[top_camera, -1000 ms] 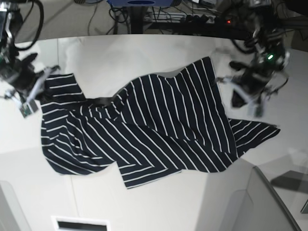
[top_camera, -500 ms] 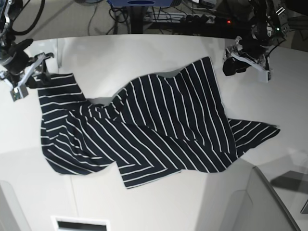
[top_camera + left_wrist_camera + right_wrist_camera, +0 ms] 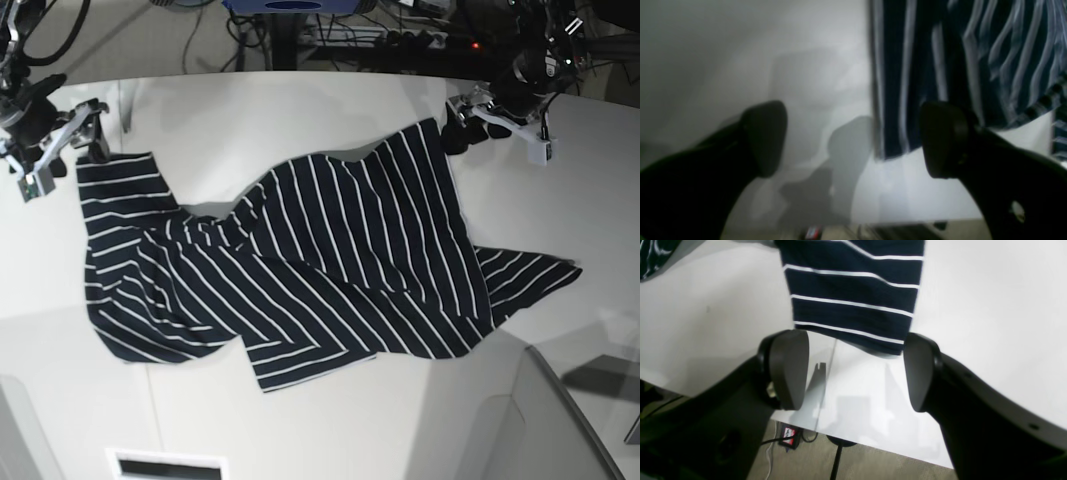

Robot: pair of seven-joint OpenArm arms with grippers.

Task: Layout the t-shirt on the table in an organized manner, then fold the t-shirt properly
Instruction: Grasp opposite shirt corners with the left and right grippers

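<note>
T-shirt (image 3: 300, 260) lies spread but crumpled across the middle of the table (image 3: 250, 110), reaching toward the far edge at two corners; folds and overlaps run through its centre, one flap trails toward the table's near right side. Right gripper (image 3: 853, 370) hovers at the far left corner of the cloth, fingers (image 3: 786, 368) spread wide, nothing between them; the striped hem ends just beyond the fingertips. Left gripper (image 3: 853, 138) sits at the far right corner of the shirt, fingers (image 3: 940, 140) also spread apart, empty, with the shirt edge beside one finger. Blur there, so contact cannot be told.

Step in hand: layout phase, not folding. Shirt is not flat yet, sleeves and hem are not squared up. Judging from this, both corners look released.

Next move likely calls for regrasping the shirt, probably at the far right corner by the left gripper, and pulling outward to flatten before any fold.
</note>
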